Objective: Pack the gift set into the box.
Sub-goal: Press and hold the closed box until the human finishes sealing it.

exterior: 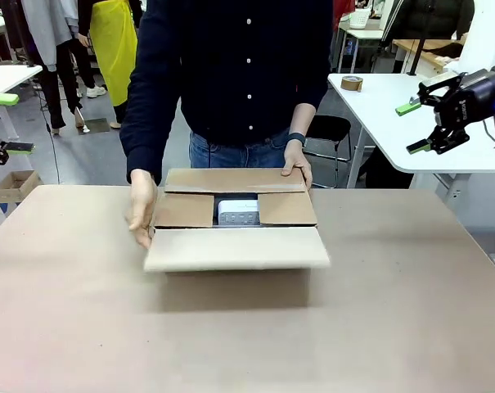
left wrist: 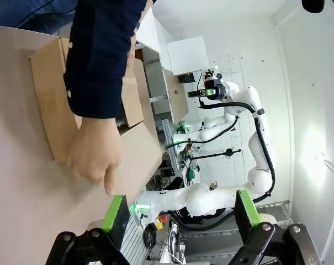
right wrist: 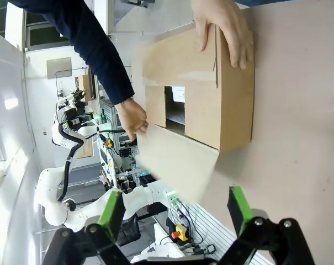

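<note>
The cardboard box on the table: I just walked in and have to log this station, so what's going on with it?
A person at the far side is closing the brown corrugated cardboard box on the table. One hand grips the end of the near long flap, which is not yet folded down, and the other hand rests on the far flap. The two short flaps are folded in, and a white perforated plastic basket shows between them. The left gripper and right gripper hang open, away from the box.

Bright, even indoor light fills every view. The box [exterior: 235, 217] throws a soft shadow toward 6 o'clock on the table [exterior: 394, 311]; its near flap [exterior: 237, 248] is blurred. Wrist views warp at the edges, and in the left one the wall [left wrist: 316, 149] glares at 3 o'clock.
</note>
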You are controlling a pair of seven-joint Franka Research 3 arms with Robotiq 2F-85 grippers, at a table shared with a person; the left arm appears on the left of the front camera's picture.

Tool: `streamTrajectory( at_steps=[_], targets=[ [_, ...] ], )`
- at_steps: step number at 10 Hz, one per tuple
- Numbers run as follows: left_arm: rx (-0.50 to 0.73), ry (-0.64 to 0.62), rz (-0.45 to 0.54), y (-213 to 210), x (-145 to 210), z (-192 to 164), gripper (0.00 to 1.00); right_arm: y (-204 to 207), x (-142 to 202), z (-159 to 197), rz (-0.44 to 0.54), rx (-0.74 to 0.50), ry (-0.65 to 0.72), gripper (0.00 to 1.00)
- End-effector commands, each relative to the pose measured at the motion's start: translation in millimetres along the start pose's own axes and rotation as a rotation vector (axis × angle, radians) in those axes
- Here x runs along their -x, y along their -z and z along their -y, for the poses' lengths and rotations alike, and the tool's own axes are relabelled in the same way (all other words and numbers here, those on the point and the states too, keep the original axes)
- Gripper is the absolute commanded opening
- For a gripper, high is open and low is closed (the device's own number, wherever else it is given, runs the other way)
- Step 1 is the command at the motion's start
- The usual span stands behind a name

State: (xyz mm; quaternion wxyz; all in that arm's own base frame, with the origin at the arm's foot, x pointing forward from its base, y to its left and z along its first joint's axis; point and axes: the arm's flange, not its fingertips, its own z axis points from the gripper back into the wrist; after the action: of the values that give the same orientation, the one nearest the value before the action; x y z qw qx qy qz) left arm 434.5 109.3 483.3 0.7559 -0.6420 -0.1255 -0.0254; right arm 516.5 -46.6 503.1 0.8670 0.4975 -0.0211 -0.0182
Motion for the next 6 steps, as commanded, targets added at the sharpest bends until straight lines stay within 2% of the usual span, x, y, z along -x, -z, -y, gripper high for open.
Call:
streamTrajectory(
  at_steps=[1,6],
  targets=[
    [-0.009,0.019,-0.001,0.1,3.0,0.0,1.0,0.8,1.3,-1.2,0.007,0.022,0.007,1.0],
    [-0.009,0.019,-0.001,0.1,3.0,0.0,1.0,0.8,1.3,-1.2,0.007,0.022,0.007,1.0]
  ],
)
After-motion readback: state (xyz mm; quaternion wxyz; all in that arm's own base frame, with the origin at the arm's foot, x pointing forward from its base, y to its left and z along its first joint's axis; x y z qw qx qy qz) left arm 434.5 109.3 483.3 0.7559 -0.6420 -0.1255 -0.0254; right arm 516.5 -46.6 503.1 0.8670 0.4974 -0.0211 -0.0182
